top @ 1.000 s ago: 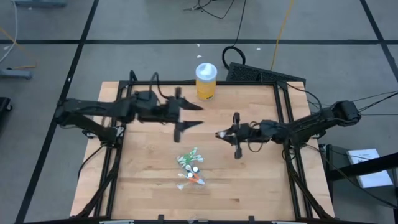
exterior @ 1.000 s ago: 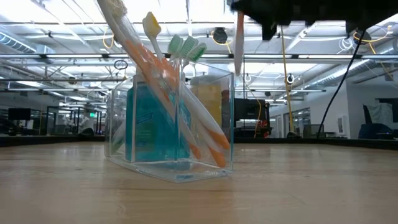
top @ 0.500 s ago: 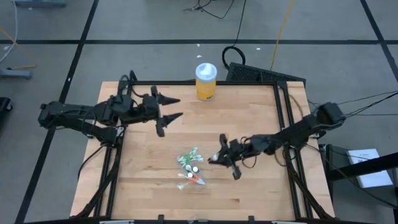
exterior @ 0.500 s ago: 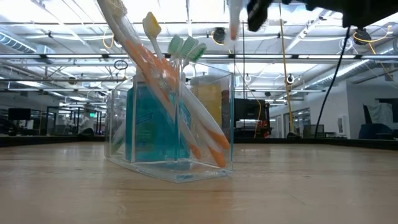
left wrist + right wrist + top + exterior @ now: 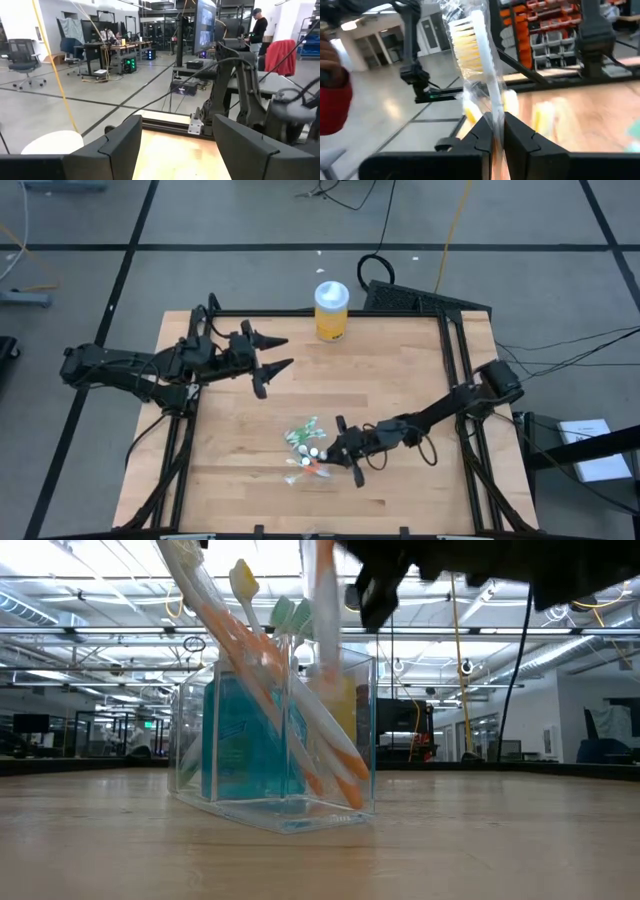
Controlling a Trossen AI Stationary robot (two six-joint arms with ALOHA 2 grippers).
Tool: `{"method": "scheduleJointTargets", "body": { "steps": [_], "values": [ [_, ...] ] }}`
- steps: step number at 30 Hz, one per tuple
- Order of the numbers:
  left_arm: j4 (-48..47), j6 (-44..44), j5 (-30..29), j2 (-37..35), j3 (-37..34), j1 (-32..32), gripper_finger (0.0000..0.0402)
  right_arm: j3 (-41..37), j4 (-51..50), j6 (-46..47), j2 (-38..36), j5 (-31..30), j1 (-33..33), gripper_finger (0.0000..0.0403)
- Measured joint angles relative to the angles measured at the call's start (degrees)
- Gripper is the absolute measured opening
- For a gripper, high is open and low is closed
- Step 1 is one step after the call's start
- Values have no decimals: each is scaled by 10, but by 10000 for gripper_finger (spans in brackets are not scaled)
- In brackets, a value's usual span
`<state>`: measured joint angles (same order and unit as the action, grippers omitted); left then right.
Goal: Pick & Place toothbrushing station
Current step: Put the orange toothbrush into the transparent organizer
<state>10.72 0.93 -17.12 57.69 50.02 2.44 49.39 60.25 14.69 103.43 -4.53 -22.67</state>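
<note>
High view: I find the right end effector point(image 5: 340, 448) pinching a toothbrush point(image 5: 479, 65) beside the toothbrushing station point(image 5: 306, 450) at the desk's point(image 5: 400, 380) near centre. Left end effector point(image 5: 278, 352) spread, far left.

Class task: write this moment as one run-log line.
right claw: shut on toothbrush, above clear holder | left claw: open, empty, far left | jar: far edge

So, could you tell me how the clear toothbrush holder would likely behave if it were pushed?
The clear toothbrush holder looks rigid and light, so it would probably slide on the wooden table. Its toothbrushes lean tall above the rim, so a high push might tip it.
</note>
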Motion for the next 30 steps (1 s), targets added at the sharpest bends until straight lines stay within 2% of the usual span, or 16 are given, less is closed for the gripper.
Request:
{"method": "scheduleJointTargets", "body": {
  "steps": [6, 10, 20, 30],
  "values": [
    [-1, -11, 0, 0, 0, 0, 250, 0, 49, 26, 60, -1, 0, 14],
    [-1, -12, 0, 0, 0, 0, 250, 0, 52, 25, 72, -1, 1, 16],
    [-1, -9, 0, 0, 0, 0, 250, 0, -3, 12, 74, 1, 1, 17],
    [-1, -8, 0, 0, 0, 0, 250, 0, -5, -12, 74, 4, 0, 67]
  ]
}}
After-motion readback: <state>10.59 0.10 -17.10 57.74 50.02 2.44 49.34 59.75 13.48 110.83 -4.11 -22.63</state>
